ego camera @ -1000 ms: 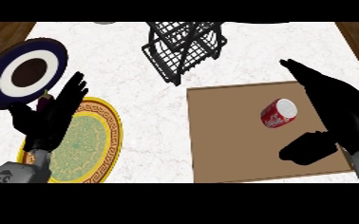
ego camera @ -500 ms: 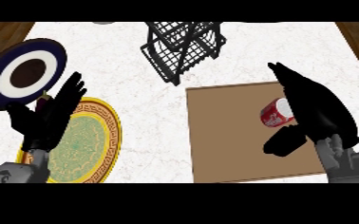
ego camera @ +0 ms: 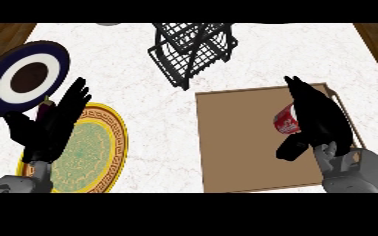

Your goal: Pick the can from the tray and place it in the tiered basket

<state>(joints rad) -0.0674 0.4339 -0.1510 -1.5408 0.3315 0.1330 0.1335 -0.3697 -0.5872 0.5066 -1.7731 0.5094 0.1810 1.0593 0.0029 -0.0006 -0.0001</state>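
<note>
A red can point(ego camera: 286, 121) stands upright on the brown tray point(ego camera: 236, 145) at the right. My right hand point(ego camera: 317, 120) is over the can's right side, fingers straight and pointing away, thumb point(ego camera: 291, 147) spread below the can; it partly hides the can. The black wire tiered basket point(ego camera: 193, 50) stands at the top middle of the marble counter. My left hand point(ego camera: 55, 122) rests open at the left, fingers up, above a green and gold plate point(ego camera: 92, 152).
A dark blue plate with a white ring and brown centre point(ego camera: 29, 77) sits at the far left. Wooden counter edges show at the top corners. Bare marble point(ego camera: 155, 130) lies between the plates and the tray.
My right hand has moved left and inward over the tray until it covers the can's right side. The can, the basket and my left hand have stayed put.
</note>
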